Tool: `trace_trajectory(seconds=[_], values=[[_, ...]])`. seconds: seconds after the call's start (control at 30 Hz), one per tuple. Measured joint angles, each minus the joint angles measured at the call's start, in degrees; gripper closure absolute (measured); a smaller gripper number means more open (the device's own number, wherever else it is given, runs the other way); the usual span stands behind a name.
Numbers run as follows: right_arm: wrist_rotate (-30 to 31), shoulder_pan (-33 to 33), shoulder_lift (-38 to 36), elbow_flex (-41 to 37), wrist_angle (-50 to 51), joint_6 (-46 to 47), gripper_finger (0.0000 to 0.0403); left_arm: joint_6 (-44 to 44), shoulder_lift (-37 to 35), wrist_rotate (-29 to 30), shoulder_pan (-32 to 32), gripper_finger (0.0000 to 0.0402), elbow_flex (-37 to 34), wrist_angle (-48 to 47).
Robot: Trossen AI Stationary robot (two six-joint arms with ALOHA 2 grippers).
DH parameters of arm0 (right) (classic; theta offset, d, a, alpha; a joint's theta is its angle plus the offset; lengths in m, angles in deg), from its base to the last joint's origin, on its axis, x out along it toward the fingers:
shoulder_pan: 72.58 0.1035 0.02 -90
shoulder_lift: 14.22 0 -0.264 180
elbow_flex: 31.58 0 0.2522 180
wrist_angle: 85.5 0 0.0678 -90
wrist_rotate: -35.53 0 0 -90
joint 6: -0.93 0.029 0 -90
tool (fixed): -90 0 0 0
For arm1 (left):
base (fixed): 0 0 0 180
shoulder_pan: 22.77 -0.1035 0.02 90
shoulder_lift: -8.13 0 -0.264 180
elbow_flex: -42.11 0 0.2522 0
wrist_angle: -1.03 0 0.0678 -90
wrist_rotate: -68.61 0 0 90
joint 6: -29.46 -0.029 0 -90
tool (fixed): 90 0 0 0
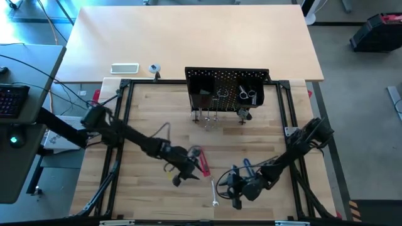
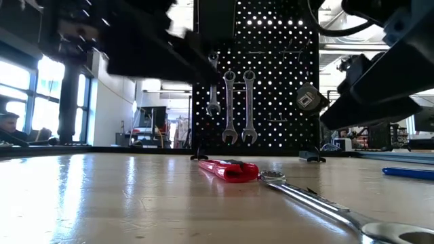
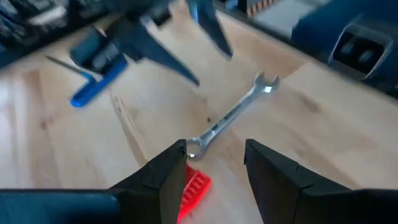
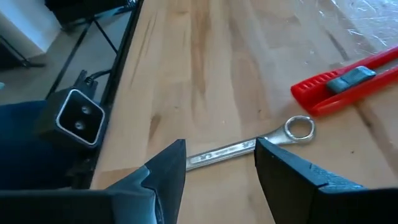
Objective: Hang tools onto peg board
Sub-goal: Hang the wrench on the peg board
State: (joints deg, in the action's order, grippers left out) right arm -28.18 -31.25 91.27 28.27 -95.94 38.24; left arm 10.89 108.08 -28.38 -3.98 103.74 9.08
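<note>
A slim silver wrench lies flat on the wooden table near its front edge; it also shows in the left wrist view and the right wrist view. A red-handled tool lies just beyond it. A black key with a blue end lies to the right. The black peg board stands at the back with three wrenches hanging on it. My left gripper is open, left of the wrench. My right gripper is open, right of the wrench.
A black tubular frame runs around the work area. A white rectangular tray and a small round object lie on the far table behind the frame. Bare wood shows between the peg board and the loose tools.
</note>
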Motion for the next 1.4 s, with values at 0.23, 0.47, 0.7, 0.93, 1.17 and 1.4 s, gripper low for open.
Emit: trace_trajectory(seconds=[0.23, 0.47, 0.7, 0.93, 1.17, 1.4], values=[[0.0, 1.8, 0.0, 0.0, -0.8, 2.4, 0.0217, -7.3, 10.1, -2.4, 0.0, 0.0245, 11.8, -9.1], [0.9, 3.5, 0.0, 0.0, 0.8, 5.0, 0.0217, -14.0, 17.2, -6.5, 0.0, 0.0245, 20.9, -17.7], [2.6, 5.2, 0.0, 0.0, 2.6, 8.0, 0.0217, -17.1, 21.7, -7.1, -0.9, 0.0245, 26.0, -18.3], [2.6, 5.4, 0.0, 0.0, 2.7, 8.9, 0.0217, -19.2, 25.1, -9.6, -2.4, 0.0262, 29.3, -21.7], [3.6, 5.4, 0.0, 0.0, 2.8, 8.9, 0.0217, -21.1, 25.9, -11.5, -2.8, 0.0371, 30.7, -26.5], [3.9, 5.1, 0.0, 0.0, 2.7, 9.2, 0.0217, -18.9, 25.4, -6.6, -2.8, 0.0400, 30.6, -27.5]])
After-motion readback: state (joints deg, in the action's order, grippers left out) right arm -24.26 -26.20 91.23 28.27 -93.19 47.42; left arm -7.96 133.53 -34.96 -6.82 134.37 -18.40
